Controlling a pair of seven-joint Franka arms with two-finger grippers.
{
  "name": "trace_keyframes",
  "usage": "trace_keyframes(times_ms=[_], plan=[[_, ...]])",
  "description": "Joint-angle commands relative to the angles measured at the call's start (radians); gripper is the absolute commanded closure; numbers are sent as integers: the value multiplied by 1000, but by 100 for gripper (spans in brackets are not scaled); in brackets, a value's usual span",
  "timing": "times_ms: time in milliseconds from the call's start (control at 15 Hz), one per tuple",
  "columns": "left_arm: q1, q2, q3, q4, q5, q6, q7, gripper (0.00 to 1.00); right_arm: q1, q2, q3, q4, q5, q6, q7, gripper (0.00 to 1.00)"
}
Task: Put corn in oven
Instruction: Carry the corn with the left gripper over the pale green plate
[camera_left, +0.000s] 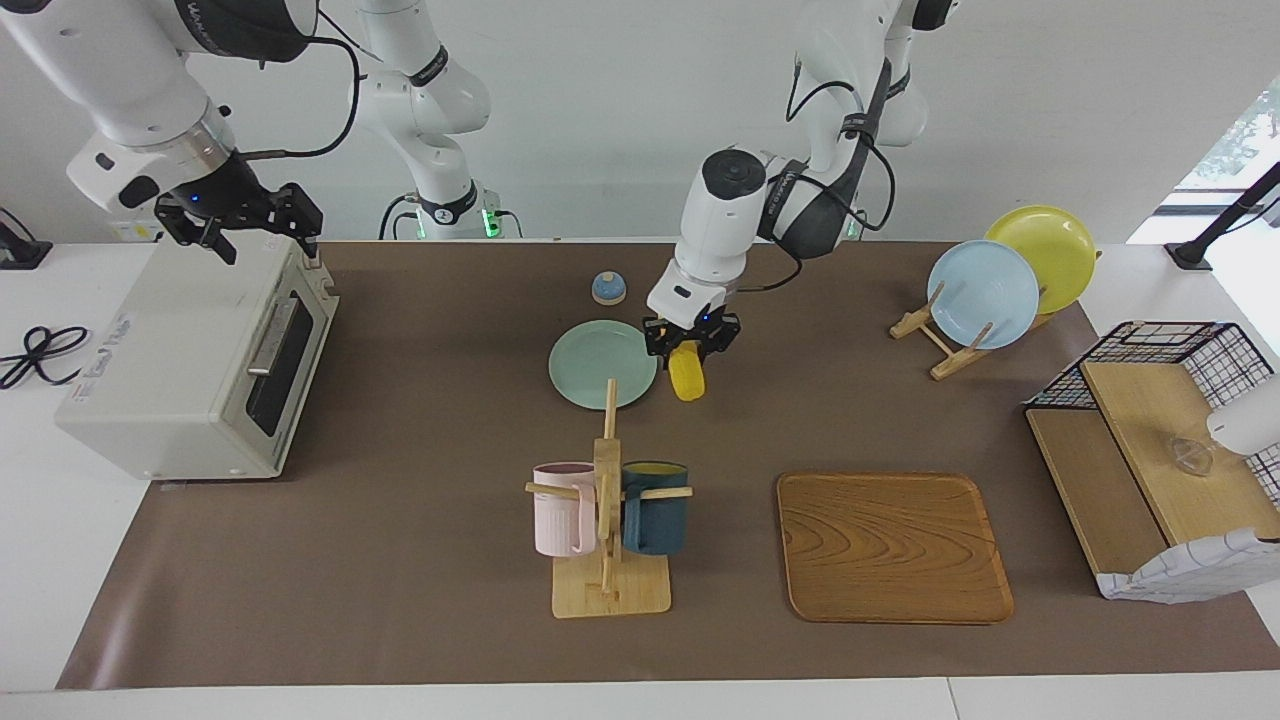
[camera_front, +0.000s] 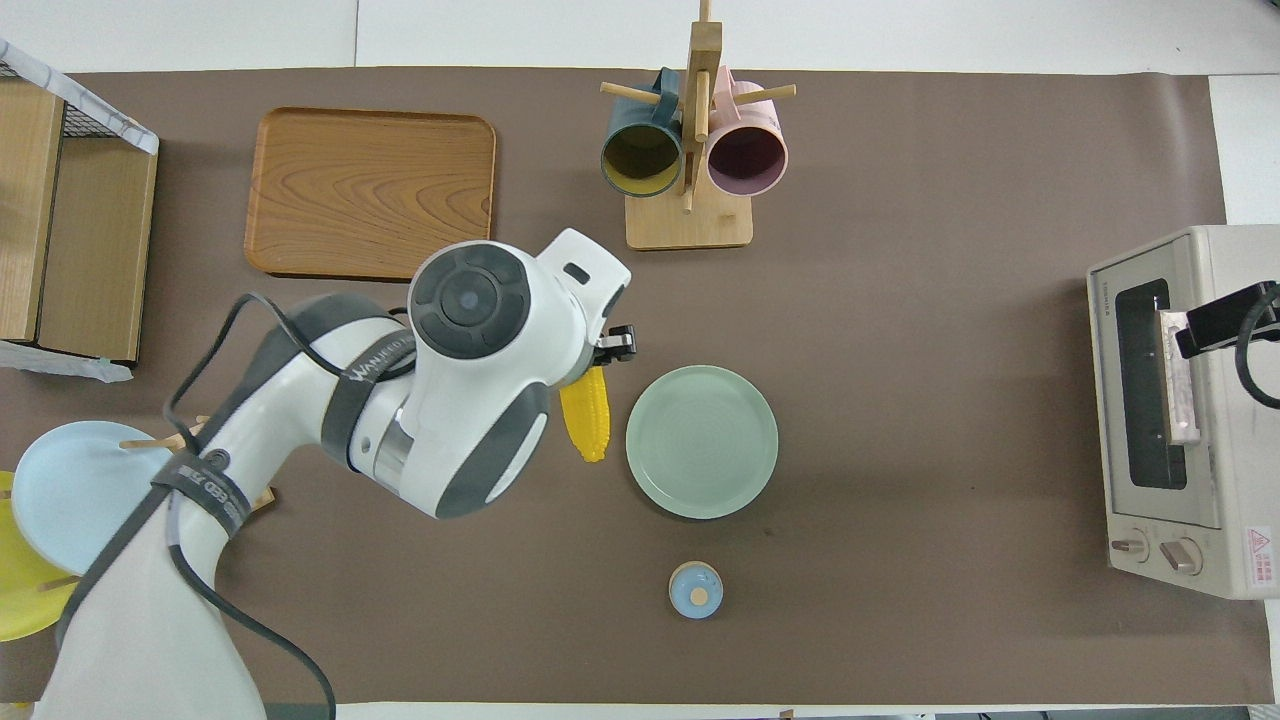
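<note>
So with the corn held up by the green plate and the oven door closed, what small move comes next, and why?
Probably the right gripper, open above the oven, should lower to the door handle and pull it down. The left gripper already holds the corn beside the green plate, and the shut door blocks it.

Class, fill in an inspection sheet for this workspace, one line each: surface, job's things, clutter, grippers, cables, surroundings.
Surface: brown mat on a white table.
Job's things: corn held in the air beside the green plate; oven at the right arm's end, door closed.
Clutter: wooden tray, mug rack, plate stand, blue knob, wire basket.
Grippers: left gripper shut on the corn; right gripper open over the oven's top edge.
Cables: black cord beside the oven.
Surroundings: white wall; other robot arms and a window seen.
</note>
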Motion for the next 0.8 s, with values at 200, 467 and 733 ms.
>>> trace_keyframes(times_ms=[200,467,733], plan=[[-166,37,23,-52,-30,167,-114,100,-11,-31,7,-71,-14,90,8,41],[-205,112,24,-51,-30,250,-134,100,-28,-88,7,-212,-10,211,-154,100],[-205,123,24,-52,-30,254,-125,100,-31,-183,4,-467,-85,443,-32,100]])
